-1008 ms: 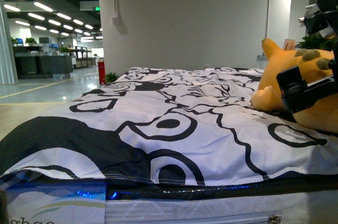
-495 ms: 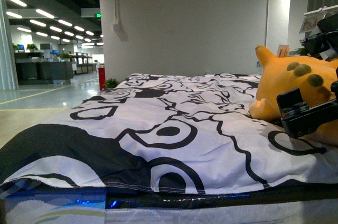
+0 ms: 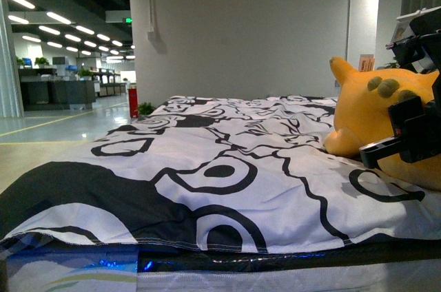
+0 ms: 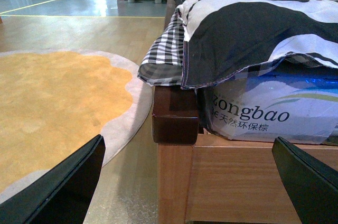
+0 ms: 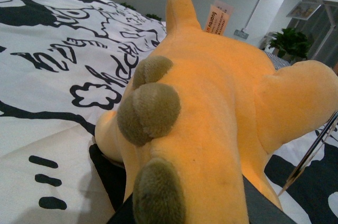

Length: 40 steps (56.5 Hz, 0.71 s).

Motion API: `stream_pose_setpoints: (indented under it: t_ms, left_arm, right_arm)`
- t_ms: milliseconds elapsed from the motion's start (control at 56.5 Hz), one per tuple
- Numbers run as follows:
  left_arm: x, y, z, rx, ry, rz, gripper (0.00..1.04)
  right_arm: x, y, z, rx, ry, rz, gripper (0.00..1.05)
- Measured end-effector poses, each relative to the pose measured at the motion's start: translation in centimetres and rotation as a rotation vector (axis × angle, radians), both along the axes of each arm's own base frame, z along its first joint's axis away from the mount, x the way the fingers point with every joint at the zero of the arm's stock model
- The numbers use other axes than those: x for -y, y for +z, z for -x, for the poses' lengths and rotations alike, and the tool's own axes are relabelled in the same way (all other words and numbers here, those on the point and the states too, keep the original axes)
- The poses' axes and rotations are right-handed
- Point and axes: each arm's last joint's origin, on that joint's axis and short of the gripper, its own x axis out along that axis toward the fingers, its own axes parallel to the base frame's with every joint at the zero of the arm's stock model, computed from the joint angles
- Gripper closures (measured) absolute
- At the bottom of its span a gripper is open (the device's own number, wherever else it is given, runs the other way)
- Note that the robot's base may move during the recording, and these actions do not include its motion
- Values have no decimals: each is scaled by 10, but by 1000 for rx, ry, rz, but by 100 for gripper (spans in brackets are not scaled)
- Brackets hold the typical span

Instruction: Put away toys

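A yellow-orange plush animal [image 3: 375, 116] lies at the right edge of the bed in the front view, one pointed ear up and olive-tan bumps showing. My right gripper [image 3: 406, 137] is shut on it at the body. The right wrist view is filled by the plush animal [image 5: 211, 113], its bumps close to the camera and a paper tag by the ear. My left gripper [image 4: 193, 192] hangs open and empty beside the bed's corner, low near the floor.
The bed carries a black-and-white patterned sheet [image 3: 227, 161] over a wrapped mattress [image 4: 264, 113] on a wooden frame [image 4: 237, 182] with a dark corner post [image 4: 174, 113]. An orange rug [image 4: 47, 108] covers the floor beside it. A white wall [image 3: 248, 23] stands behind.
My right gripper has risen a little with the plush animal in it. The plush's ear and paw sit slightly higher. The camera view settled after tilting.
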Motion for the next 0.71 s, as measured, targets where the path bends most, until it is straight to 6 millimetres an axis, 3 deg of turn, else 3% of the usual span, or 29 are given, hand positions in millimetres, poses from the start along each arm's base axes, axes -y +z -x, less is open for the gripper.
stream_pose_setpoints:
  t_ms: [124, 301, 495, 601, 707]
  left_arm:
    - [0, 0, 0, 0, 0, 0, 6]
    - [0, 0, 0, 0, 0, 0, 6]
    - [0, 0, 0, 0, 0, 0, 6]
    - [0, 0, 0, 0, 0, 0, 6]
    - [0, 0, 0, 0, 0, 0, 6]
  right_arm:
    - [1, 2, 2, 2, 15, -5, 95]
    - [8, 18, 16, -11, 96, -93, 97]
    - [24, 57, 50, 31, 270, -240, 97]
    - [42, 80, 78, 84, 327, -328, 97]
    - [55, 84, 102, 106, 351, -381, 97]
